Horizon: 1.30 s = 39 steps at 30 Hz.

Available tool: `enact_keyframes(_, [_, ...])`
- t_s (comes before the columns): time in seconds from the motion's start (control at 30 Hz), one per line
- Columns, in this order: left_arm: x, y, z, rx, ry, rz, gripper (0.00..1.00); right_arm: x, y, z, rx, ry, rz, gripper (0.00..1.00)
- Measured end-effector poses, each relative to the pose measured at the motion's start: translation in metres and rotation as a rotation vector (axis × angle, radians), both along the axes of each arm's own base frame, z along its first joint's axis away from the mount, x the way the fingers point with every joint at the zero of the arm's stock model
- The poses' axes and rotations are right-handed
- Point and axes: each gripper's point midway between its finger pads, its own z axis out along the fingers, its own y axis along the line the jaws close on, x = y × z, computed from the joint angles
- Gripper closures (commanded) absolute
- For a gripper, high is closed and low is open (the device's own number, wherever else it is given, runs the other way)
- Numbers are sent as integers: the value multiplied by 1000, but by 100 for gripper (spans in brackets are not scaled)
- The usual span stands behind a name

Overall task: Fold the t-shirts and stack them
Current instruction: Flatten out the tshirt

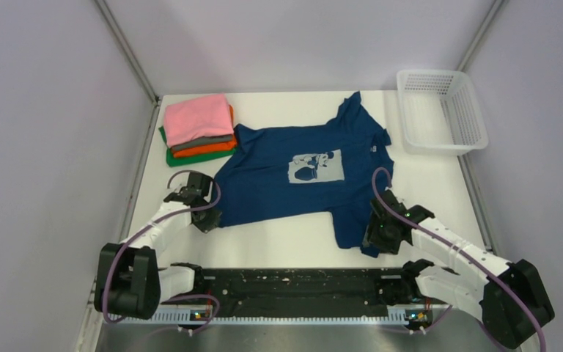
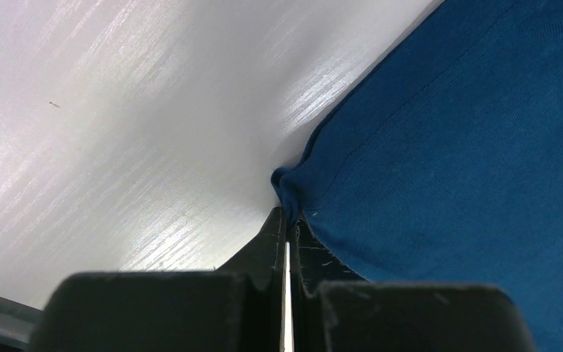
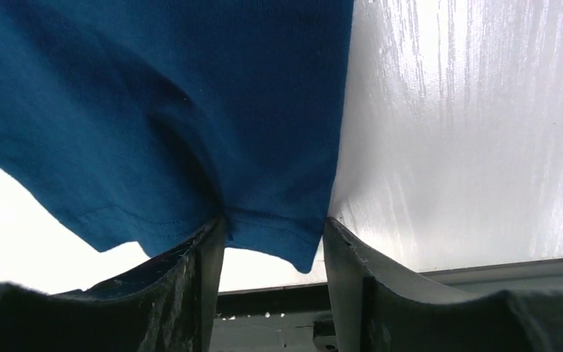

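A navy blue t-shirt with a pale cartoon print lies spread flat on the white table, collar towards the far right. My left gripper is at its near left corner. In the left wrist view that gripper is shut on a bunched bit of the navy hem. My right gripper is at the near right corner. Its fingers stand apart around the hem corner, which lies on the table between them. A folded stack sits at the far left: pink t-shirt on top, then grey, orange and green.
A white plastic mesh basket stands at the far right corner. The black rail with the arm bases runs along the near edge. Grey walls close in the table on the left, back and right.
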Motion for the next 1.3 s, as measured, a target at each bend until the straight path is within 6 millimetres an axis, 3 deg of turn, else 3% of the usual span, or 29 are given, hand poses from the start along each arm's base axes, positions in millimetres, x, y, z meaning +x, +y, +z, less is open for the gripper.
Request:
enact_keyframes(0.1, [0, 0, 0, 1, -1, -4, 100, 2, 1, -1, -1, -6, -12, 63])
enact_keyframes(0.13, [-1, 0, 0, 2, -1, -6, 100, 3, 2, -1, 0, -10, -16, 70])
enact_keyframes(0.2, [-2, 1, 1, 5, -1, -13, 100, 4, 1, -2, -4, -14, -26, 95])
enact_keyframes(0.23, [-3, 1, 1, 6, 0, -17, 100, 5, 1, -3, -2, -18, -34, 100])
enact_keyframes(0.43, [-5, -1, 18, -3, -42, -57, 100, 12, 5, 2, 18, -70, -37, 100])
enact_keyframes(0.53, [2, -5, 44, -18, -96, -88, 100, 24, 6, 22, 23, -140, -36, 100])
enact_keyframes(0.63, [16, -11, 87, -41, -214, -121, 100, 57, 14, 79, 64, -315, -41, 100])
enact_keyframes(0.7, [26, -16, 125, -64, -326, -150, 100, 83, 18, 136, 100, -482, -56, 100])
enact_keyframes(0.9, [40, -31, 230, -131, -611, -218, 100, 115, -2, 286, 114, -890, -117, 100])
enact_keyframes(1.0, [43, -35, 283, -143, -720, -243, 100, 116, -19, 356, 109, -1069, -154, 100])
enact_keyframes(1.13, [38, -34, 360, -140, -879, -258, 100, 102, -42, 431, 97, -1252, -193, 100])
enact_keyframes(1.3, [5, -32, 456, -142, -1102, -287, 100, 67, -71, 515, 114, -1449, -219, 100])
